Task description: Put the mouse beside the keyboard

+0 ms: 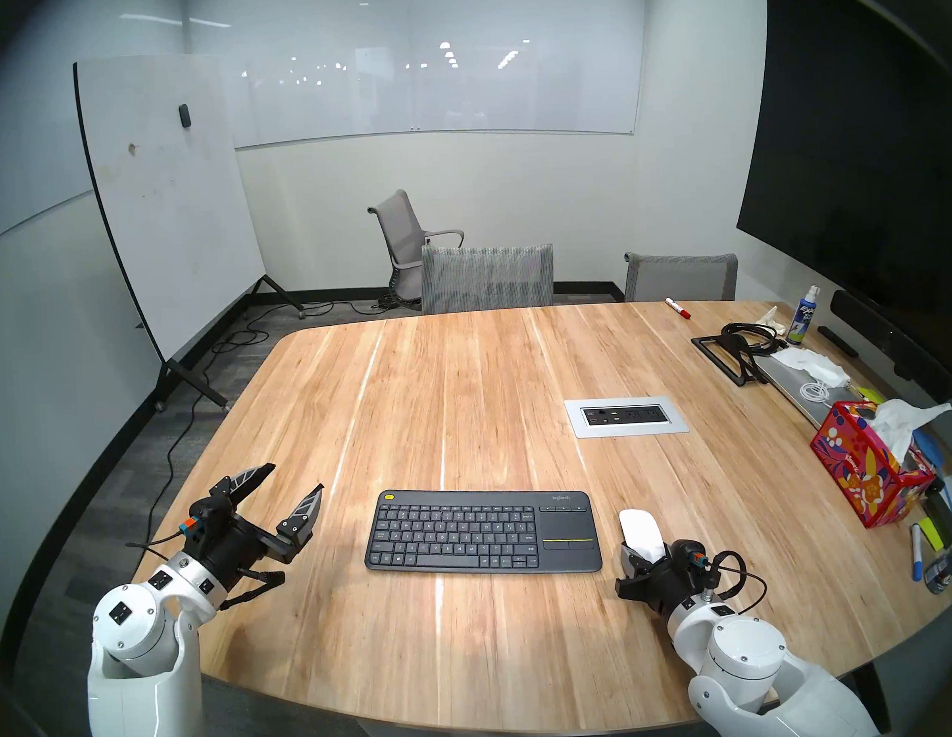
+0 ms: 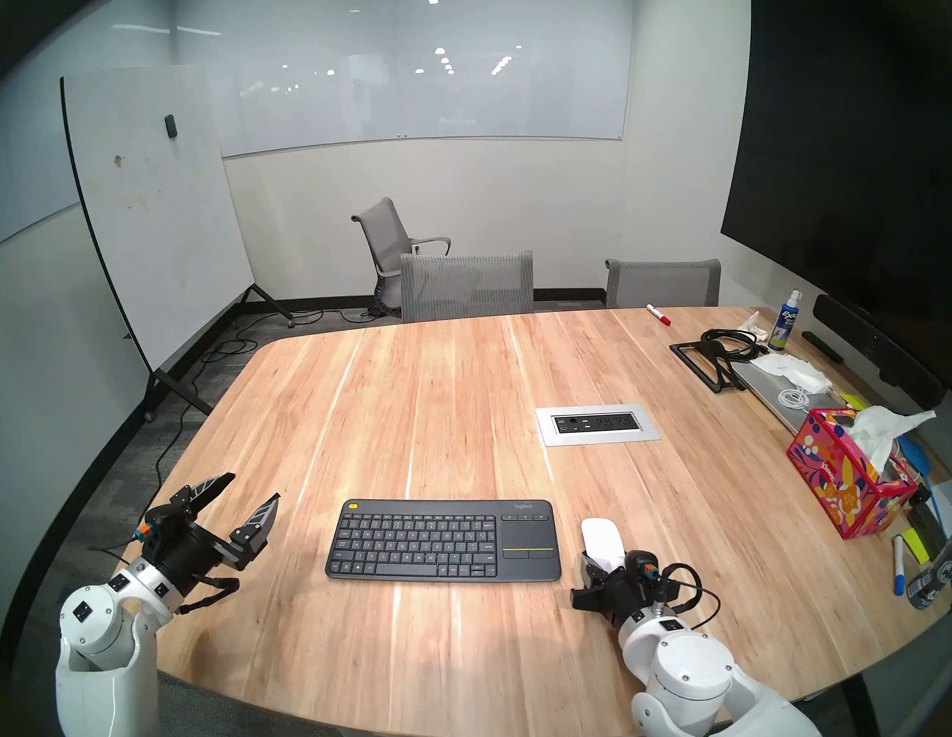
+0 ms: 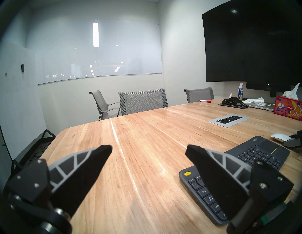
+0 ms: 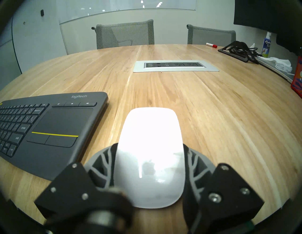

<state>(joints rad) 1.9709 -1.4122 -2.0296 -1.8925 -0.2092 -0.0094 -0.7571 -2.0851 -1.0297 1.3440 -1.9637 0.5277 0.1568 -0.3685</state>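
The glossy white mouse (image 1: 638, 528) (image 4: 149, 124) lies low on the wooden table (image 1: 464, 393), just right of the keyboard's touchpad end. My right gripper (image 1: 646, 555) (image 4: 150, 147) is shut on the mouse's rear half, with one finger pressed against each side. The dark grey Logitech keyboard (image 1: 471, 530) (image 4: 49, 124) lies near the front middle, its yellow button at the far left corner. A narrow gap separates it from the mouse. My left gripper (image 1: 295, 477) (image 3: 148, 148) is open and empty, above the table left of the keyboard (image 3: 255, 152).
A silver-framed power outlet panel (image 1: 625, 416) is set into the table beyond the mouse. A red tissue box (image 1: 867, 477), markers, a laptop stand with cables (image 1: 737, 346) and a spray bottle (image 1: 801, 318) crowd the right edge. Grey chairs (image 1: 488, 279) stand at the far side.
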